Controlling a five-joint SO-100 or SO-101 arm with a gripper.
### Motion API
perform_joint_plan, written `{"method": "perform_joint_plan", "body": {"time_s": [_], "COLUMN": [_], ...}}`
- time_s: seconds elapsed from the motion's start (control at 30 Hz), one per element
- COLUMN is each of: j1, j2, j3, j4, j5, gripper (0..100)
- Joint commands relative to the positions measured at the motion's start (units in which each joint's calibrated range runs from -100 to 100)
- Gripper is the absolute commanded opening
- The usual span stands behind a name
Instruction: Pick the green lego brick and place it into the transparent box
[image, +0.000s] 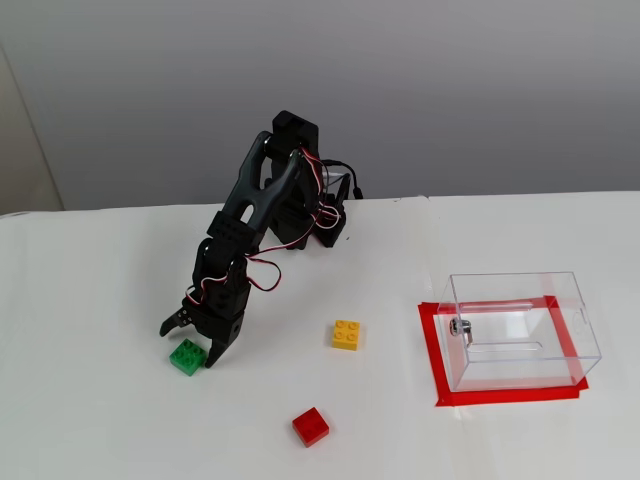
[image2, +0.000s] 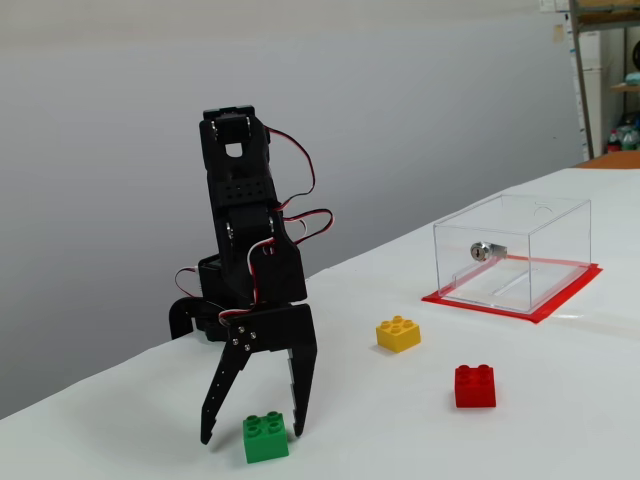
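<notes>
The green lego brick (image: 187, 356) (image2: 265, 438) lies on the white table, in front of the arm's base in both fixed views. My gripper (image: 188, 346) (image2: 251, 435) is open and points down over it. One finger stands on each side of the brick, with the tips close to the table. I cannot tell whether a finger touches the brick. The transparent box (image: 515, 300) (image2: 515, 250) stands far to the right on a red tape frame, a small metal knob on its side.
A yellow brick (image: 346, 334) (image2: 398, 333) lies between the arm and the box. A red brick (image: 310, 426) (image2: 474, 386) lies nearer the front. Red tape (image: 432, 360) (image2: 560, 300) outlines the box's spot. A grey wall stands behind the table.
</notes>
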Motion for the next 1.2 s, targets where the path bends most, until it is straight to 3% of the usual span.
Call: {"method": "perform_joint_plan", "body": {"time_s": [0.0, 0.07, 0.2, 0.3, 0.67, 1.17], "j1": [0.31, 0.45, 0.53, 0.68, 0.53, -1.76], "j2": [-0.41, -0.67, -1.09, -1.09, -5.76, -26.04], "j3": [-2.42, -2.33, -2.42, -2.42, -1.79, 4.81], "j4": [-0.45, -0.45, -0.45, -0.45, -0.45, 0.33], "j5": [-0.14, -0.25, 0.02, 0.02, -0.19, -0.45], "gripper": [38, 35, 16, 10, 10, 10]}}
